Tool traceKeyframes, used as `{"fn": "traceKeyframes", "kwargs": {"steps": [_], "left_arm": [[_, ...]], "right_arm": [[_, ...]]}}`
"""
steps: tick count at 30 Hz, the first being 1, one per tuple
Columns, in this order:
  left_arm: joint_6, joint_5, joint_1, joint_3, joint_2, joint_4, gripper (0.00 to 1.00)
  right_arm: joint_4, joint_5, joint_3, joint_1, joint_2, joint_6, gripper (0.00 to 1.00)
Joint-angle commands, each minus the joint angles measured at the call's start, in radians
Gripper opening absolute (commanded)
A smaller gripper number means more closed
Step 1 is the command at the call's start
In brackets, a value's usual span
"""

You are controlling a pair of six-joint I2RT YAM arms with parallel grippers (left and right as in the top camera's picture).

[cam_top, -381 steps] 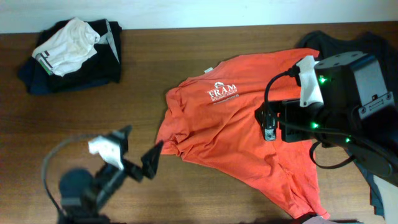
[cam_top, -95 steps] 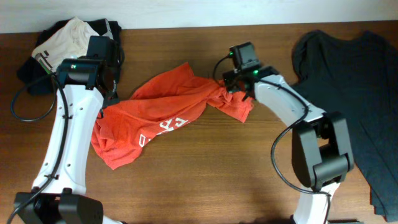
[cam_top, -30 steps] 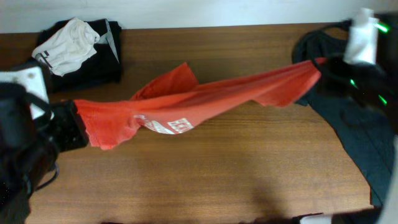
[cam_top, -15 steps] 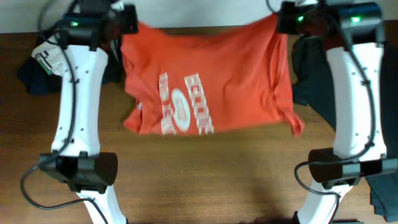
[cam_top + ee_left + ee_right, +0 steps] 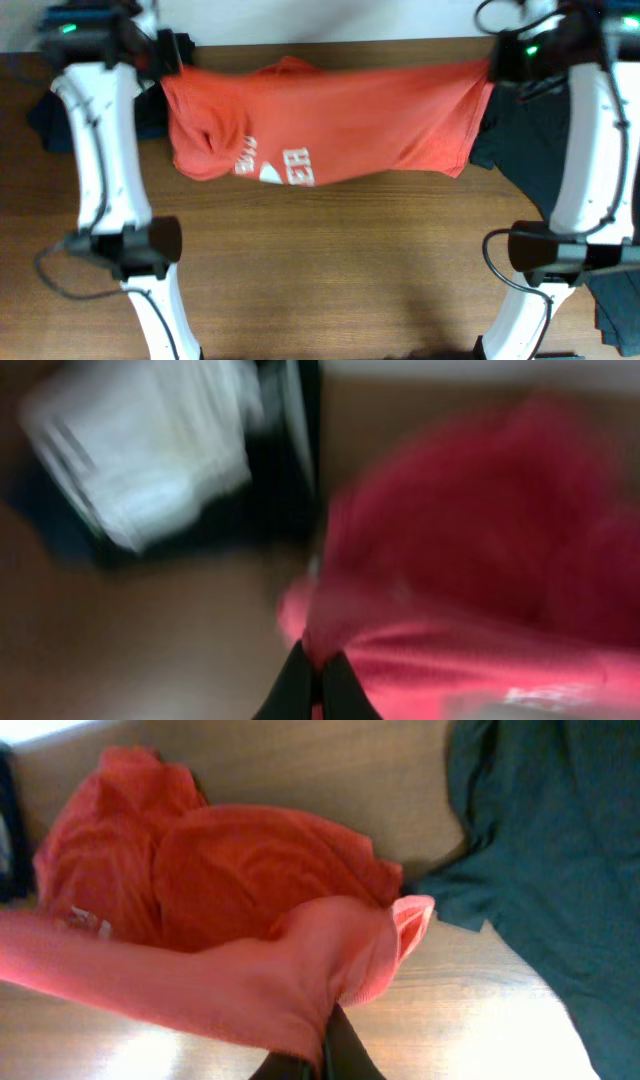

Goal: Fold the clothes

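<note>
The shirt (image 5: 330, 130) hangs stretched over the far side of the table (image 5: 330, 280), with the left gripper (image 5: 165, 58) clamped shut on one end and the right gripper (image 5: 493, 68) on the other. If either thin pinch slips (soft cloth gives little to bite on), that end would likely drop in a heap, perhaps onto the grey tee (image 5: 540, 150). It is red-orange, sagging and bunched at the left, its white lettering partly lost in folds.
</note>
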Motion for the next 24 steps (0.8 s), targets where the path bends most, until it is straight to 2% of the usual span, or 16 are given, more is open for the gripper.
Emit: {"fn": "traceKeyframes", "kwargs": {"steps": [1, 4, 6, 9, 12, 16, 18, 20, 22, 23, 24], "left_arm": [[-0.054, -0.042, 0.013, 0.014, -0.065, -0.129, 0.0], [-0.054, -0.03, 0.013, 0.014, -0.236, -0.129, 0.0], [-0.05, -0.031, 0.013, -0.014, -0.327, -0.129, 0.0], [-0.051, 0.038, 0.013, -0.248, -0.523, -0.129, 0.0], [-0.053, 0.058, 0.013, -0.578, -0.732, -0.129, 0.0], [-0.103, 0.058, 0.013, -0.82, -0.926, -0.129, 0.0], [-0.103, 0.058, 0.013, -0.85, -0.996, -0.129, 0.0], [-0.103, 0.058, 0.013, -0.85, -1.04, -0.129, 0.0], [-0.103, 0.067, 0.013, -0.858, -1.075, -0.129, 0.0], [-0.103, 0.092, 0.013, -0.883, -1.087, -0.129, 0.0], [-0.103, 0.104, 0.013, -0.909, -1.094, -0.129, 0.0]], "right_arm": [[-0.008, 0.027, -0.003, -0.003, -0.106, -0.005, 0.04], [-0.008, 0.027, -0.017, -0.005, -0.21, -0.005, 0.04], [-0.008, 0.027, -0.091, -0.005, -0.29, -0.005, 0.05], [-0.007, 0.036, -0.389, -0.005, -0.467, -0.006, 0.04], [-0.008, 0.069, -0.625, -0.005, -0.61, -0.005, 0.04], [-0.008, 0.085, -0.783, -0.005, -0.766, 0.032, 0.05], [-0.008, 0.08, -0.826, -0.005, -0.865, 0.033, 0.15], [-0.008, 0.065, -0.859, -0.005, -0.944, 0.032, 0.17], [-0.008, 0.065, -0.916, -0.005, -1.026, 0.045, 0.16], [-0.008, 0.065, -0.958, -0.005, -1.062, 0.06, 0.08], [-0.007, 0.064, -0.986, -0.005, -1.076, 0.06, 0.06]]}}
